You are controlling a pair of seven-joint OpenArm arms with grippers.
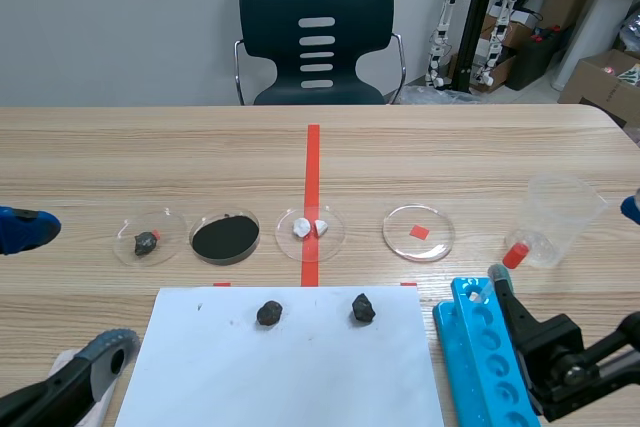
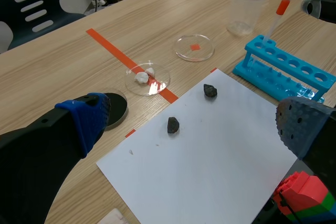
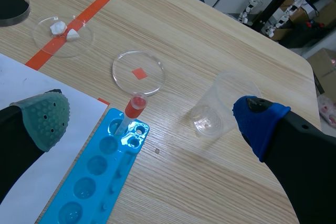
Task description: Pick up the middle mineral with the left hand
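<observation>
Three dark minerals lie in a row. One sits in a clear dish (image 1: pixel 148 236) at the left. The middle mineral (image 1: pixel 269 313) (image 2: pixel 173 125) and another mineral (image 1: pixel 362 308) (image 2: pixel 210 91) rest on the white paper (image 1: pixel 300 377). My left gripper (image 1: pixel 65 292) (image 2: pixel 191 121) is open at the table's near left, above and short of the paper. The middle mineral lies ahead of it, between the lines of its fingers. My right gripper (image 1: pixel 565 242) (image 3: pixel 152 114) is open over the blue tube rack (image 1: pixel 485 357), holding nothing.
Beyond the paper stand a dish of black powder (image 1: pixel 225 236), a dish with white pieces (image 1: pixel 310 227) and a dish with a red square (image 1: pixel 418 232). A clear cup (image 1: pixel 560 217) stands at the right. A red-capped dropper (image 1: pixel 512 255) stands in the rack. A chair (image 1: pixel 317 37) faces the far edge.
</observation>
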